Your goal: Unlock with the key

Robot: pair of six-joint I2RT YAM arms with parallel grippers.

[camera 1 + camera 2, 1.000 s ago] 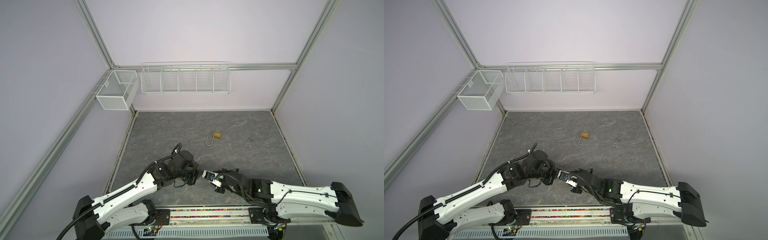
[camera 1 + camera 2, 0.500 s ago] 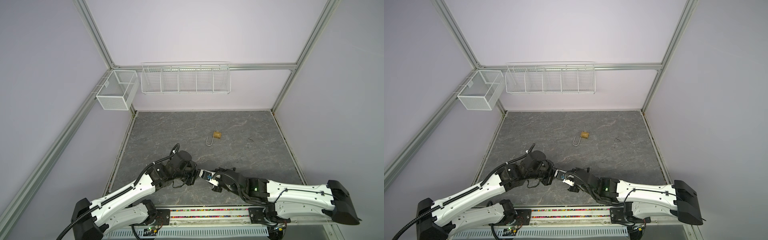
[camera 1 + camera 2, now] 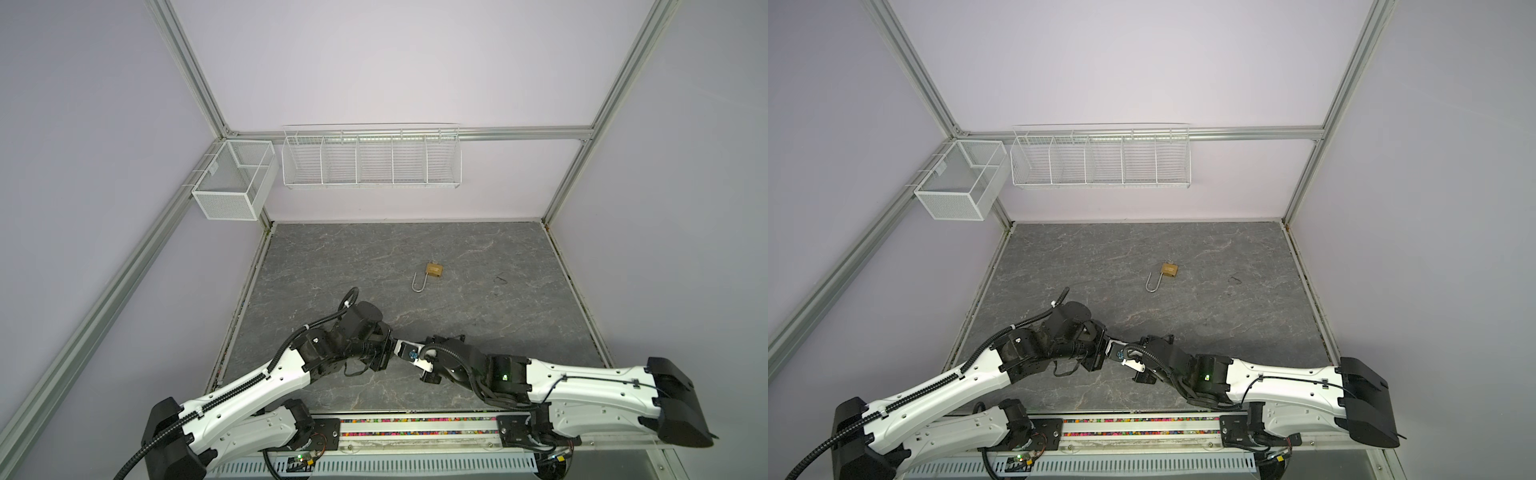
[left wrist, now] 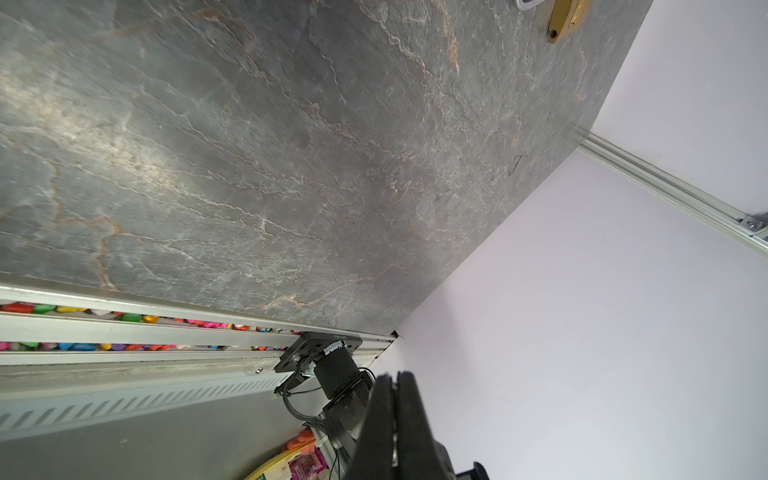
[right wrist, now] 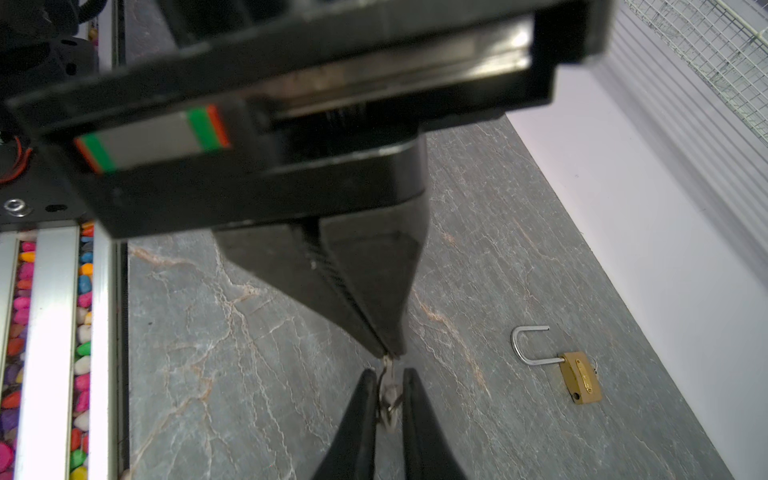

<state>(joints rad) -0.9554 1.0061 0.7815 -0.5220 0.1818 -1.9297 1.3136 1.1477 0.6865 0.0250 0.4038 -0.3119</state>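
The left end effector [image 5: 390, 353] pinches the small key [image 5: 388, 395]. The right end effector [image 5: 388, 376] sits around it, but I cannot tell if it grips. If the left lets go too soon, the key could drop, well apart from the brass padlock [image 5: 579, 378] on the tabletop [image 5: 249, 332].

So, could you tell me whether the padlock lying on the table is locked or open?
Open: the padlock lies flat with its shackle swung out to the side, one end plainly free.

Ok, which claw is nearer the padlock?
Right claw, narrowly. It meets the left claw tip to tip, both well short of the padlock, the right one on the padlock's side.
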